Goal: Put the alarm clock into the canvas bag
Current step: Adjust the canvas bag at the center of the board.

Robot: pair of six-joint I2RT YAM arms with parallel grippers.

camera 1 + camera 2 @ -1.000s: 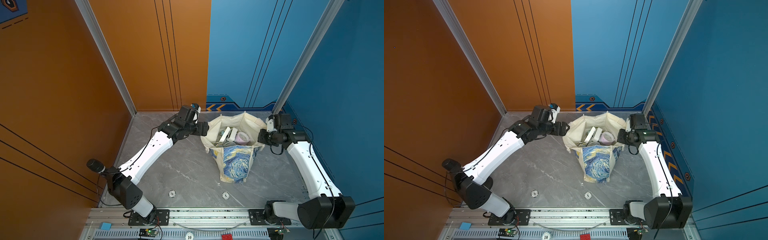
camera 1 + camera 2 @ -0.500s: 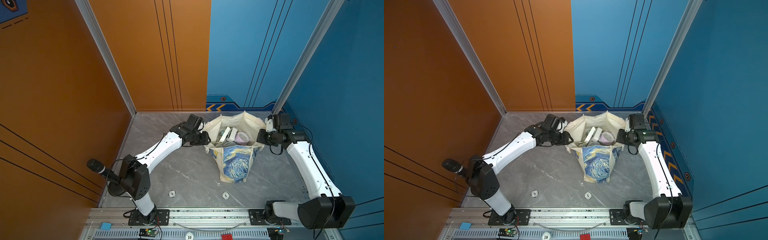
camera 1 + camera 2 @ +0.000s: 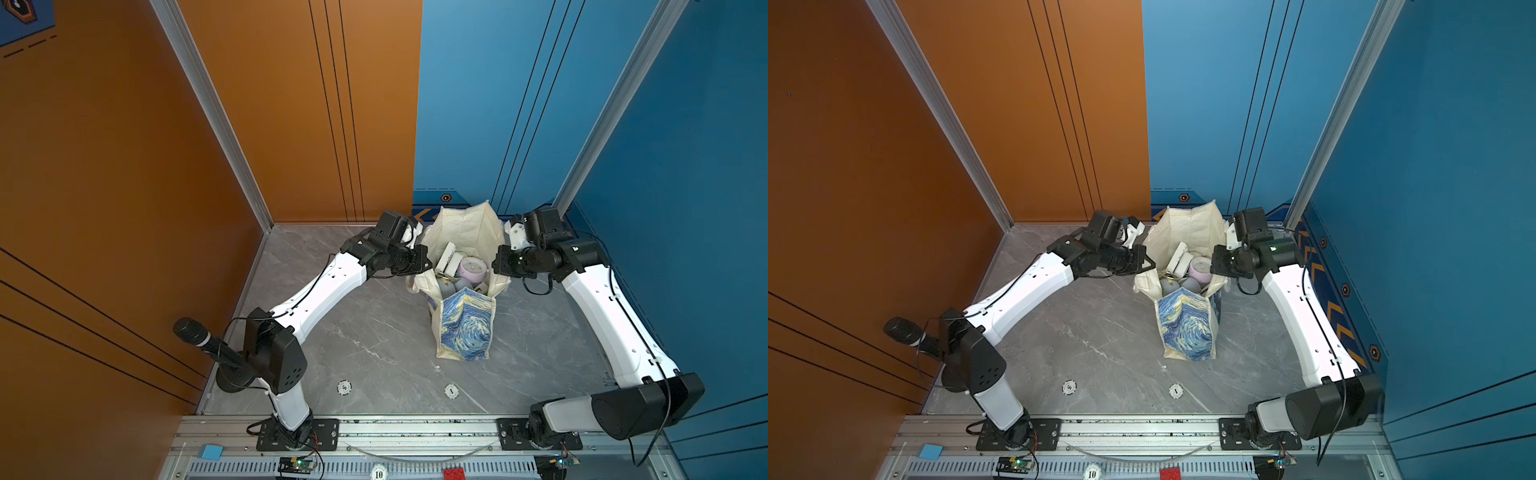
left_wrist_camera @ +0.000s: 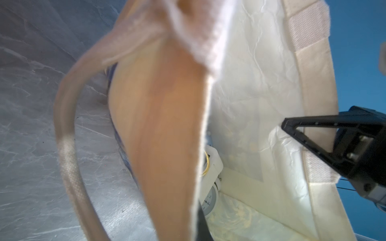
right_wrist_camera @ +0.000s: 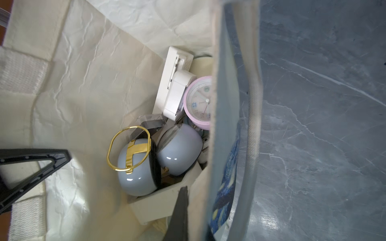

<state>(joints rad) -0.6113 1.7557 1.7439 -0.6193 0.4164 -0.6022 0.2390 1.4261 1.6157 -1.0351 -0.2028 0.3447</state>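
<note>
While left hand and right hand pinch its rim, crinkled canvas bag, glossy rounded clocks

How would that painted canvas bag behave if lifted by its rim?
Probably floppy: the canvas bag creases and sags where the left gripper and right gripper pinch its rim. Likely bottom-heavy too, with the pink alarm clock and grey items piled inside, so it may swing or slump.

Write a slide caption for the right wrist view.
Canvas bag held open; pink alarm clock lies inside beside a white clock and a gold-handled grey clock.
</note>
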